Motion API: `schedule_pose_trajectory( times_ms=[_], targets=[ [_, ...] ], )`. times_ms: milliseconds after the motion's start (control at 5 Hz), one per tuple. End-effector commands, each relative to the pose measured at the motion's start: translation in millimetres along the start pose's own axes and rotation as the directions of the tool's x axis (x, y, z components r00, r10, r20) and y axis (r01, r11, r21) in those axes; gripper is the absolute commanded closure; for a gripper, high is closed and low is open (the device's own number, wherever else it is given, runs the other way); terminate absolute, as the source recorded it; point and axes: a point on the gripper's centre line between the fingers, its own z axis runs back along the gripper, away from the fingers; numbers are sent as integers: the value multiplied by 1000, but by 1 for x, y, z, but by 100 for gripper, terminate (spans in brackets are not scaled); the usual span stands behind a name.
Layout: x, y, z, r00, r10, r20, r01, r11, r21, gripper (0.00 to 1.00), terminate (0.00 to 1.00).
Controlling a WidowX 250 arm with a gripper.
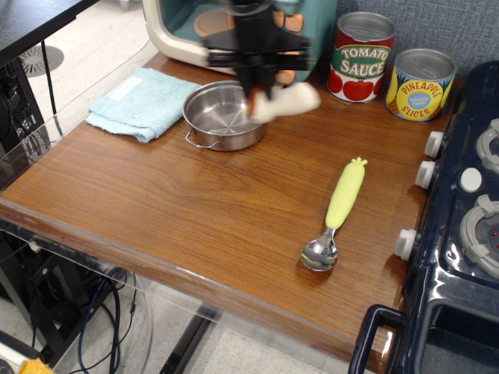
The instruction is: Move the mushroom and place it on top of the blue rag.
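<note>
Cream-stemmed and brown-capped, the small plush mushroom (284, 101) hangs in the air over the right rim of the round steel pot (226, 115), pinched at its cap end by the jaws of the black gripper (257, 87), its stem jutting sideways to the right. Carried this high, it appears set to clear the pot on the way to the folded light-blue terry rag (143, 102), which lies flat and bare at the far left of the counter, just beside the pot. Motion blur softens the arm. On the brown wood-grain counter (171, 210), a yellow-handled metal spoon (337, 213) lies well apart to the right; a tomato sauce can (361, 57) and a pineapple slices can (421, 83) stand at the back beside a teal-and-cream toy microwave (183, 27). A dark blue toy stove (460, 234) borders the right edge.
</note>
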Motion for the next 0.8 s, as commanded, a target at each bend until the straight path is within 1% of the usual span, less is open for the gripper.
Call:
schedule_pose_trajectory(
  times_ms=[0, 200, 400, 600],
  targets=[
    [18, 80, 30, 957, 270, 104, -281, 953, 116, 100, 0],
    [35, 106, 29, 928, 351, 125, -368, 915, 163, 100, 0],
    [47, 124, 18, 912, 388, 135, -409, 889, 207, 100, 0],
    [47, 132, 4, 908, 406, 99, -417, 868, 269, 100, 0]
  ],
)
